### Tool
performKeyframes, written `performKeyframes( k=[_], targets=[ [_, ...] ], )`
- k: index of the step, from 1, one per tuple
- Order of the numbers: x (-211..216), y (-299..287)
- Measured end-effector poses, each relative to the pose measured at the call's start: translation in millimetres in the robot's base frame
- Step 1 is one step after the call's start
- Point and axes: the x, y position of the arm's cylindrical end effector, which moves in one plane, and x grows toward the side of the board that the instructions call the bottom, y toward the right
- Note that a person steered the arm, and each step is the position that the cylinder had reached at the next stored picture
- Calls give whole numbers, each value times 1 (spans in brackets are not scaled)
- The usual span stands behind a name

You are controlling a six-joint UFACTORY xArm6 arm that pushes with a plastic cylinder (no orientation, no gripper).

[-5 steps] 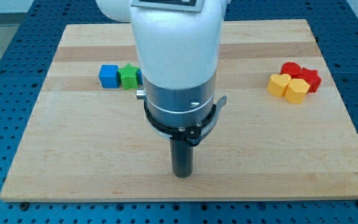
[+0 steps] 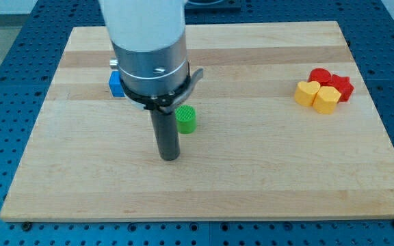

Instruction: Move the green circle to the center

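Observation:
The green circle [image 2: 186,119] is a short green cylinder standing on the wooden board [image 2: 272,171], a little left of the board's middle. My tip [image 2: 169,157] rests on the board just below and to the left of it, a small gap apart. The arm's white and grey body [image 2: 149,48] rises above and hides the board behind it.
A blue block [image 2: 115,83] peeks out at the arm's left edge, mostly hidden. At the view's right sit a red cylinder [image 2: 319,76], a red star-like block [image 2: 342,87], a yellow heart-like block [image 2: 306,92] and a yellow block [image 2: 326,100], bunched together.
The arm has moved left and slightly away from the camera. The green circle, hidden before, now shows beside the rod. The green star block and most of the blue block are now covered by the arm.

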Motion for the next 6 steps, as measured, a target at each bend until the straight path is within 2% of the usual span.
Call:
performKeyframes(
  k=[2, 3, 4, 5, 6],
  targets=[
    [-28, -10],
    [-42, 29],
    [-42, 38],
    [-62, 40],
    [-101, 41]
  ],
)
